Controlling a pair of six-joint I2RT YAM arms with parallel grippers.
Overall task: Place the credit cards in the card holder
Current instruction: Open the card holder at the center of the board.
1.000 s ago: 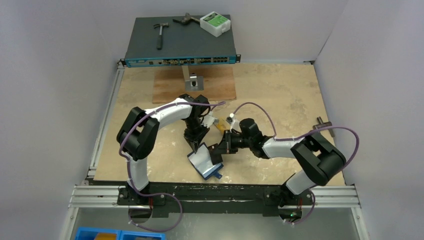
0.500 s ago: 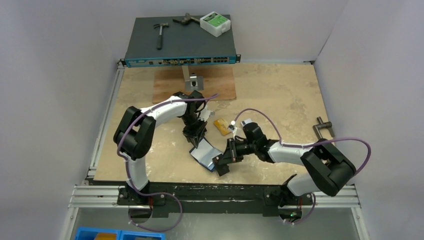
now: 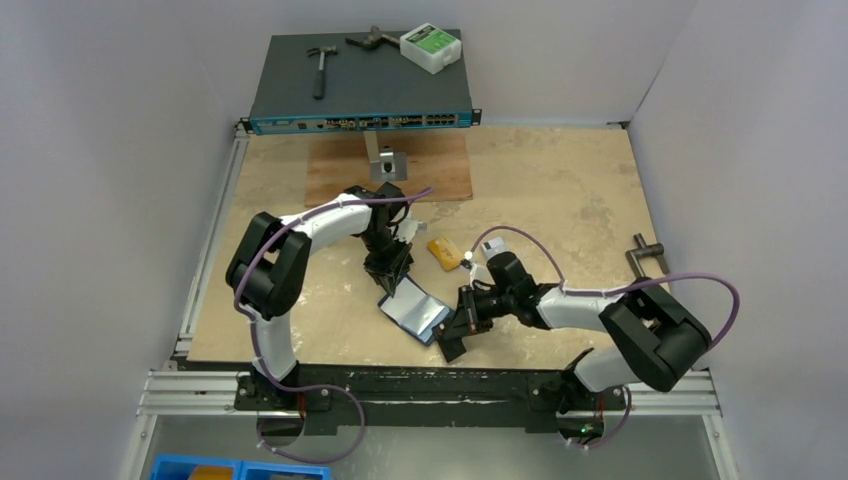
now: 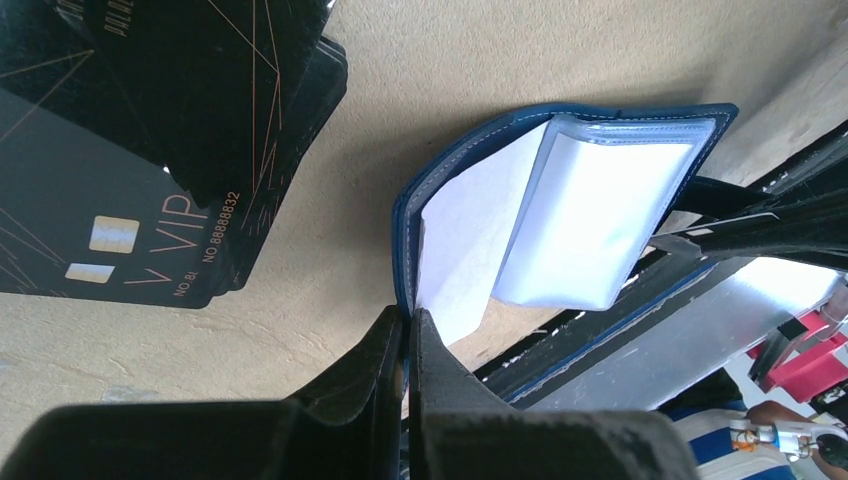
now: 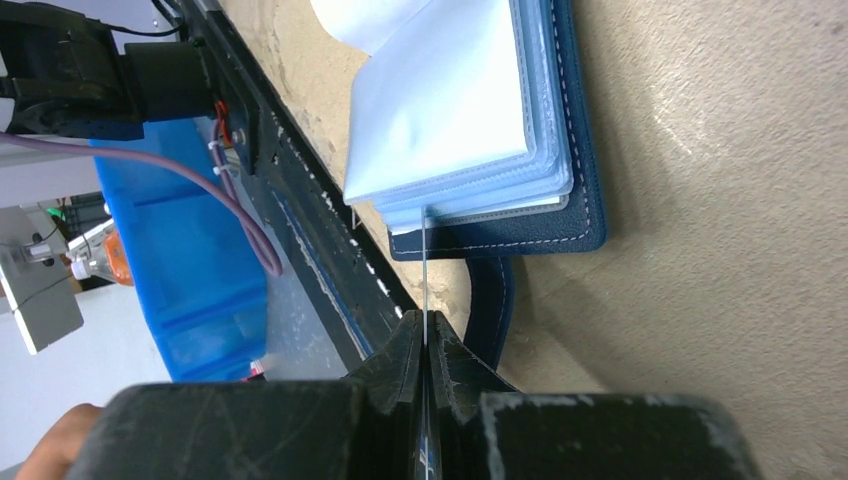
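Pinching card holder point(image 3: 415, 312) cover on beige tabletop point(image 3: 560, 190): left end effector point(image 4: 407, 325); right end effector point(image 5: 425, 325) nips thin card point(image 5: 424, 270); grey walls point(image 3: 100, 150).

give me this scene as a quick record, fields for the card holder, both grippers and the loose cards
card holder: open on the table, clear sleeves fanned up
left gripper: shut on the edge of the holder's navy cover
right gripper: shut on a thin card seen edge-on
held card: its tip meets the sleeve edges, not yet visibly inside
black cards: overlapping on the table beside the holder
orange-gold cards: on the table beyond the right gripper, apart from the holder
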